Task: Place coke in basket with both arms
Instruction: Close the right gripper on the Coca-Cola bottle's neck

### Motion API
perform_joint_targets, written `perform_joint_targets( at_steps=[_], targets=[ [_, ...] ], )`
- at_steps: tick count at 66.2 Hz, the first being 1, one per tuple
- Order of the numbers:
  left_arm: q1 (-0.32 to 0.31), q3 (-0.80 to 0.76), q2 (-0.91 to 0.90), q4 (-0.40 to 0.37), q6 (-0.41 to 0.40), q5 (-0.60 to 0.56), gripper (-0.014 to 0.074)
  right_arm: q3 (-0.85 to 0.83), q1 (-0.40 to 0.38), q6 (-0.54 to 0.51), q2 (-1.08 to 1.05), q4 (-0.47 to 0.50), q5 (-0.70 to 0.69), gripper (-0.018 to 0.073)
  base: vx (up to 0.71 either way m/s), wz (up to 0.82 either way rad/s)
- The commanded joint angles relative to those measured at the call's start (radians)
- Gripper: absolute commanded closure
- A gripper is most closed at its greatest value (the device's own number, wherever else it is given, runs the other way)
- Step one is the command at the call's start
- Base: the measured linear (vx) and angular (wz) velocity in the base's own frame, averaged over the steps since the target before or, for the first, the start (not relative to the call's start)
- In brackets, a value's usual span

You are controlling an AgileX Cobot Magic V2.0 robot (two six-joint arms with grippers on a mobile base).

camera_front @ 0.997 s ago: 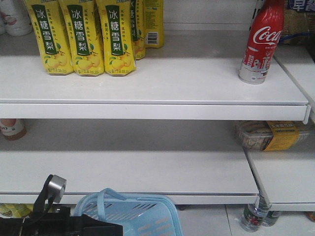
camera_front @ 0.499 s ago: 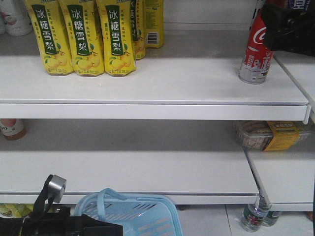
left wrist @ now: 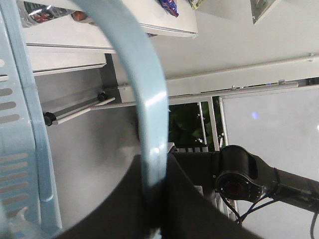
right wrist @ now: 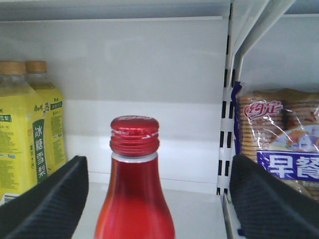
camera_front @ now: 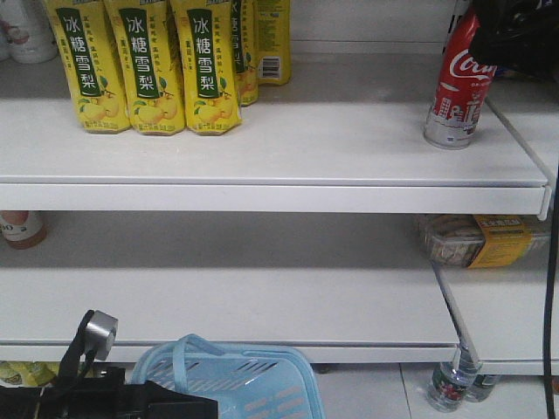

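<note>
The coke (camera_front: 456,87), a red bottle with white script, stands at the right end of the top shelf (camera_front: 262,140). My right gripper (camera_front: 502,39) is black and covers the bottle's neck from the right. In the right wrist view it (right wrist: 157,164) is open, its fingers (right wrist: 50,199) on either side of the coke (right wrist: 134,199), not touching it. The light blue basket (camera_front: 236,380) hangs at the bottom, beside my left arm (camera_front: 105,401). In the left wrist view my left gripper (left wrist: 155,199) is shut on the basket's loop handle (left wrist: 144,89).
Yellow pear-drink bottles (camera_front: 144,65) stand at the top shelf's left. A biscuit packet (right wrist: 279,134) lies behind a slotted upright (right wrist: 227,124), right of the coke. A packaged tray (camera_front: 476,240) sits on the lower shelf. Water bottles (camera_front: 450,388) stand on the bottom shelf.
My right gripper has come into view from the upper right and now stands around the coke's neck. The left arm and basket have not moved.
</note>
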Motion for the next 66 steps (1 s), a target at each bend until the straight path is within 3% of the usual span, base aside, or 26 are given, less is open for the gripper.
perform_joint_targets(
  at_steps=[1, 25, 35, 50, 66],
  targets=[
    [-0.005, -0.01, -0.032, -0.054, 0.008, -0.235, 0.0603, -0.037, -0.005, -0.001, -0.006, -0.022, -0.113, -0.0008, 0.0, 0.0],
    [-0.005, -0.01, -0.032, -0.054, 0.008, -0.235, 0.0603, -0.191, -0.005, 0.002, 0.102, -0.02, 0.014, 0.0017, 0.0, 0.0],
    [-0.005, -0.01, -0.032, -0.054, 0.008, -0.235, 0.0603, -0.217, 0.009, 0.024, 0.127, -0.015, 0.049, 0.0152, 0.0, 0.0],
    [-0.005, -0.01, -0.032, -0.054, 0.008, -0.235, 0.0603, -0.217, 0.034, 0.071, 0.115, -0.017, 0.101, 0.0565, 0.0, 0.0],
    [-0.005, -0.01, -0.032, -0.054, 0.008, -0.235, 0.0604, -0.217, 0.07, 0.063, 0.047, -0.028, 0.195, 0.0568, 0.0, 0.0]
  ],
)
